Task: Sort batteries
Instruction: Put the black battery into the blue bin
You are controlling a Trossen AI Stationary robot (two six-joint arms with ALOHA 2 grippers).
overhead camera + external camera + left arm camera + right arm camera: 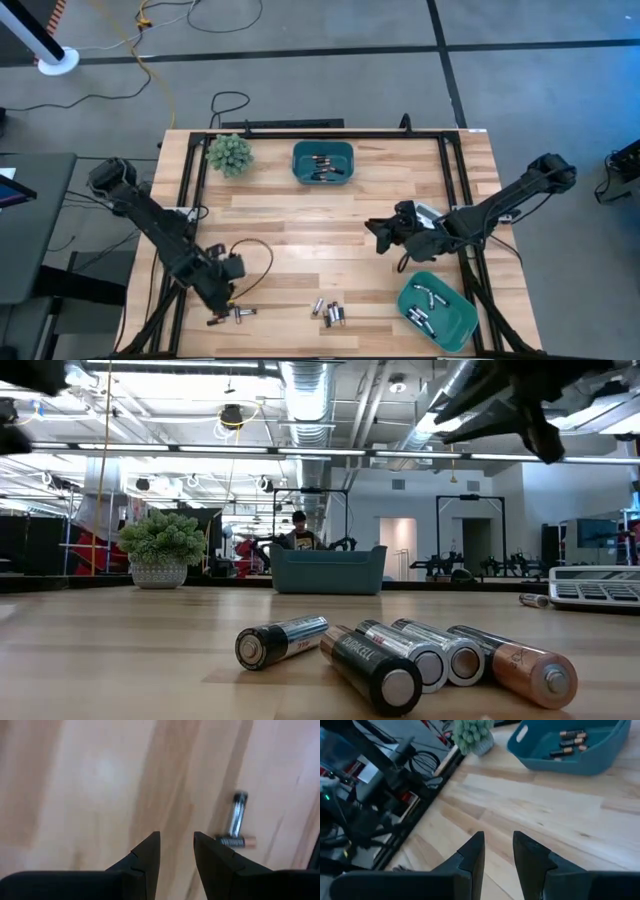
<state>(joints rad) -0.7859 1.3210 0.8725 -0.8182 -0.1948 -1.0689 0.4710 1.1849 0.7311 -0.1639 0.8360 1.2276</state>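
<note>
Loose batteries lie on the wooden table near its near edge: a cluster (330, 312) (400, 655) at the middle and a few more (238, 314) (236, 820) to the left. My left gripper (228, 292) (176, 851) hovers open just beside those and touches nothing. My right gripper (380, 232) (497, 851) is open above the table's middle right, holding nothing. One teal bin (323, 162) (572, 747) at the far edge holds some batteries. A second teal bin (437, 312) at the near right corner holds others.
A small potted plant (230, 154) (160, 550) stands at the far left next to the far bin. A grey-white calculator (598, 588) lies at the right under my right arm, with one battery (533, 600) beside it. A black cable (255, 262) loops near my left gripper.
</note>
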